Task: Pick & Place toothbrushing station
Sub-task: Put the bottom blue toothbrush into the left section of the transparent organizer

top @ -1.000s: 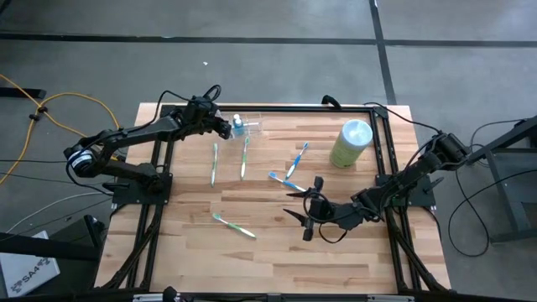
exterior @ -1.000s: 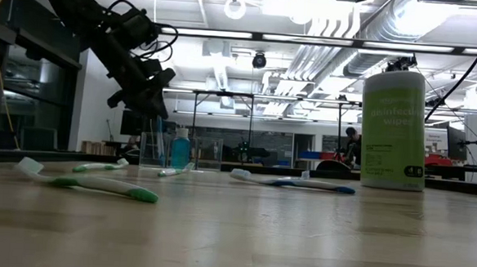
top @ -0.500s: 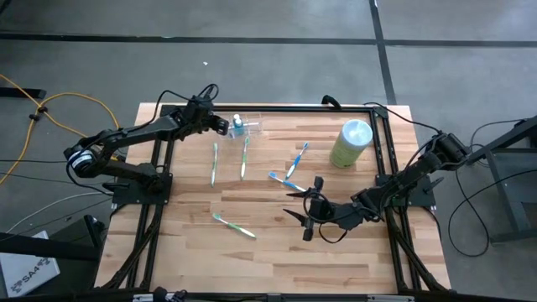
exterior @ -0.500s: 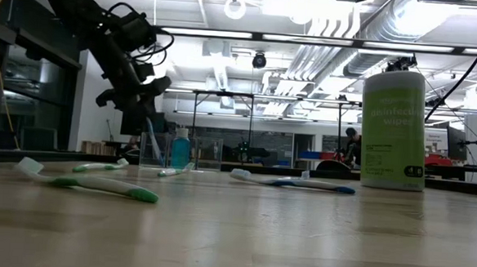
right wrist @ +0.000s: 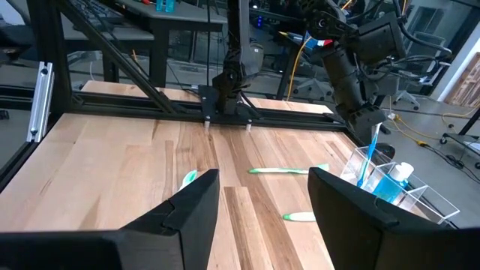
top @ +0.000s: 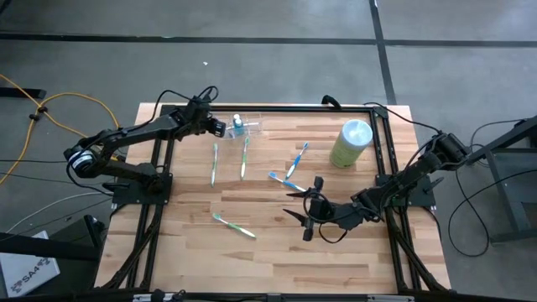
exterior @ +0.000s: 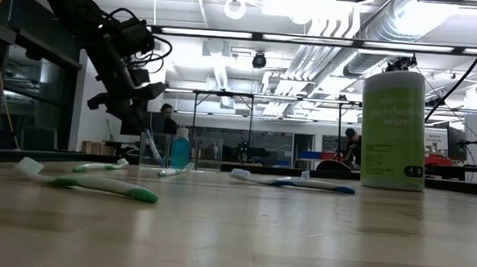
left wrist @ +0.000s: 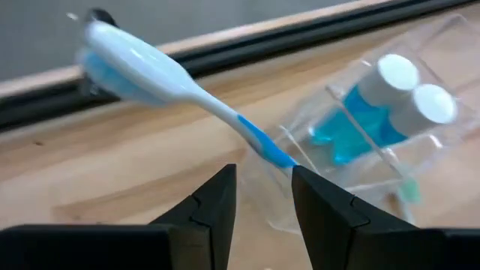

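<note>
1. Progress: partly done, by my read. One blue-and-white toothbrush stands tilted in the toothbrushing station, next to blue tubes with white caps already in it.
2. Station sits at the far edge of the table, left of centre, just beside the left gripper.
3. Left to do: five toothbrushes lie loose on the wood. Two green ones near the station, two blue ones mid-table, one green one toward the near side.
4. Left gripper: fingers spread a little, nothing between them. Left wrist view shows the brush handle just past the fingertips, in line with the gap, not pinched. Looks like a release, gripper just off the brush.
5. Right gripper: high over the table near the centre-right, fingers wide apart, holding nothing, close to the blue brushes.
6. Green wipes canister stands on the right side, well apart from the station, untouched.
</note>
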Controlling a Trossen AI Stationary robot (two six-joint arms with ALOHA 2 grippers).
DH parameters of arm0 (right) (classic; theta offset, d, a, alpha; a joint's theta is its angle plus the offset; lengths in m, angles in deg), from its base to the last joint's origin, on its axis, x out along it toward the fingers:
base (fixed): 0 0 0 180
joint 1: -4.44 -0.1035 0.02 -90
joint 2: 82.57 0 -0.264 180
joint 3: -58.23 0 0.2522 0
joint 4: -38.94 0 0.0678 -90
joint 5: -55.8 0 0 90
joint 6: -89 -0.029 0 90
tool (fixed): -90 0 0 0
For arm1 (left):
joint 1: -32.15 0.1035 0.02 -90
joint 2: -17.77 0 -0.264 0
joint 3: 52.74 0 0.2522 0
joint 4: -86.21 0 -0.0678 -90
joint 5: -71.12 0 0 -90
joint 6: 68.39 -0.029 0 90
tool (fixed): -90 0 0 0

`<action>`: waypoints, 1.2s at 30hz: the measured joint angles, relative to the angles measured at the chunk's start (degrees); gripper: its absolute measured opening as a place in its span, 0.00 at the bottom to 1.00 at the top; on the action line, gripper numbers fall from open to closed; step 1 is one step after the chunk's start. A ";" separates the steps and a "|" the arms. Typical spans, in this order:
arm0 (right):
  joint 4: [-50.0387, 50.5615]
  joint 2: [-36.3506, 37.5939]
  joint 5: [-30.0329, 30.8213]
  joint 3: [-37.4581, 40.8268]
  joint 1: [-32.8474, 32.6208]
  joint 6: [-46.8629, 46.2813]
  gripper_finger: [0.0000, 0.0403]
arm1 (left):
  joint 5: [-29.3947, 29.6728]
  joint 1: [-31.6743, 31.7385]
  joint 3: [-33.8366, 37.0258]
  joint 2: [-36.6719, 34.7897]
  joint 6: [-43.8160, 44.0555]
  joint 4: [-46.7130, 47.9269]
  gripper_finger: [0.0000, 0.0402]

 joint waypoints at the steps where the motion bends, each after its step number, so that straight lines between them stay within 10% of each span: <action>1: -0.01 0.01 0.00 0.00 0.00 0.00 0.49 | -1.15 0.00 -0.01 0.00 0.56 0.09 0.32; 27: 9.10 0.04 -1.78 -0.02 2.01 -10.64 0.49 | -3.78 -17.02 -0.02 -15.75 0.06 3.32 0.32; 36: 17.41 0.04 -12.89 -0.01 9.57 -15.97 0.49 | -1.59 -31.46 0.00 -18.47 0.33 3.60 0.32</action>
